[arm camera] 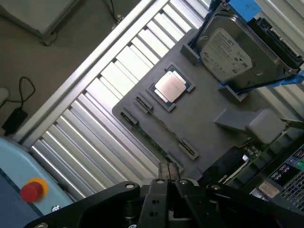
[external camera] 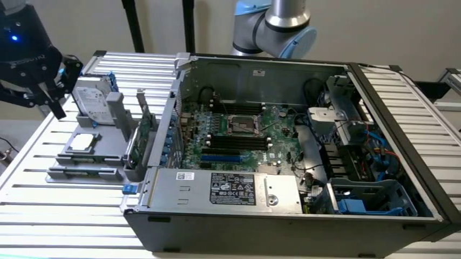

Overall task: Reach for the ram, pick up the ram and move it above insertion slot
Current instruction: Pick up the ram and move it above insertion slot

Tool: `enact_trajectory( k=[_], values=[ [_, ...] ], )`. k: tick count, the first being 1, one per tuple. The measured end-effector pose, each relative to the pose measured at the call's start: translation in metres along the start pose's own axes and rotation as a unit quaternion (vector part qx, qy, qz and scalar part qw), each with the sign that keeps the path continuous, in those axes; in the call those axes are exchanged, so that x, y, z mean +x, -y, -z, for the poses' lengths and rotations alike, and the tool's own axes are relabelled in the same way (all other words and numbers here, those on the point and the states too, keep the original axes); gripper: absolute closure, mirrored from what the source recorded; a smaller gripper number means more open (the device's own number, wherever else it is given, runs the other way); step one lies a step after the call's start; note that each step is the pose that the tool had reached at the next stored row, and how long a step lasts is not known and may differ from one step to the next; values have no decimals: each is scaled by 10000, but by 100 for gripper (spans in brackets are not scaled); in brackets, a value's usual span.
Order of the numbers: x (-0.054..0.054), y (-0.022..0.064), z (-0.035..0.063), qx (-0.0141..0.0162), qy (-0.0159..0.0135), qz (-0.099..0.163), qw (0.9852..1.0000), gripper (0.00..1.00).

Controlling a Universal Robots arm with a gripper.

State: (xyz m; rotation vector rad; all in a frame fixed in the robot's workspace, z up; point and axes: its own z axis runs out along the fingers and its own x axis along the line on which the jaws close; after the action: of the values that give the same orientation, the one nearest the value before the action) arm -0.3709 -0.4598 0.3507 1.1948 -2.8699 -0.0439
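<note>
Currently the gripper (arm camera: 168, 167) hangs closed and empty over the grey holder (arm camera: 204, 121) on the tabletop (arm camera: 95, 109). It is nearest the ram (arm camera: 153, 140), which sits on edge in a holder slot just beside the CPU (arm camera: 170, 86), not touching the gripper. Judgement: the ram looks light, thin and stiff but fragile, so the best hold seems to be across its two flat faces near mid-length at the exposed upper edge, square to the board to avoid tilting or flexing it.
</note>
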Motion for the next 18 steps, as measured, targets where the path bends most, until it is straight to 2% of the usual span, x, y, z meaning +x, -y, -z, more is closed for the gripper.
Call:
enact_trajectory(
  k=[4, 9, 13, 18],
  values=[
    [0, 1, -14, 7, -15, 367, 9993, 90],
    [0, 1, -20, 17, -31, 818, 9966, 90],
    [0, 1, -22, 25, -43, 1181, 9930, 90],
    [0, 1, -25, 36, -59, 1628, 9866, 90]
  ],
)
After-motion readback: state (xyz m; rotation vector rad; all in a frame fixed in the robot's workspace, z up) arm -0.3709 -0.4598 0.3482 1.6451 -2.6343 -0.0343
